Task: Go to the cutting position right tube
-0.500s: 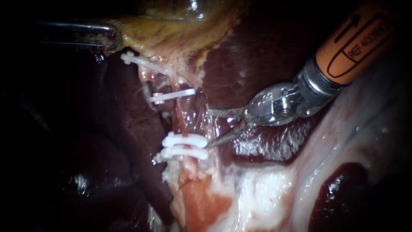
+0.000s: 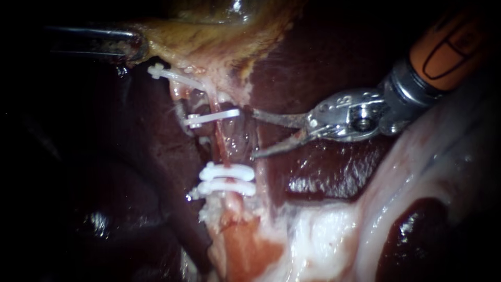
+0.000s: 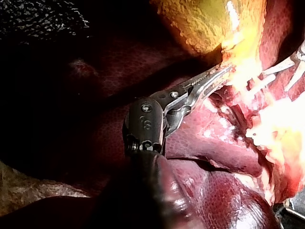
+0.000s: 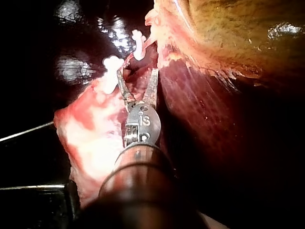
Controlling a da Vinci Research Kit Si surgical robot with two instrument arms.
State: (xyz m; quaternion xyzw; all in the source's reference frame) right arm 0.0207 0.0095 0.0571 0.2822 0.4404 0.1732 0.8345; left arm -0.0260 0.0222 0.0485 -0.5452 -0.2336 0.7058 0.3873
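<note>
While between clips (image 2: pixel 225 172), tube (image 2: pixel 221 149) pink.

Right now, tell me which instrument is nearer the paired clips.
Right. The right instrument, jaws open, sits just beside and above the paired clips; the left instrument is far off by the gallbladder.

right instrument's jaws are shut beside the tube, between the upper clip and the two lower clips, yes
No, the right instrument has its jaws open, as the endoscope view shows; they are beside the tube, between the upper clip and the lower clips.
</note>
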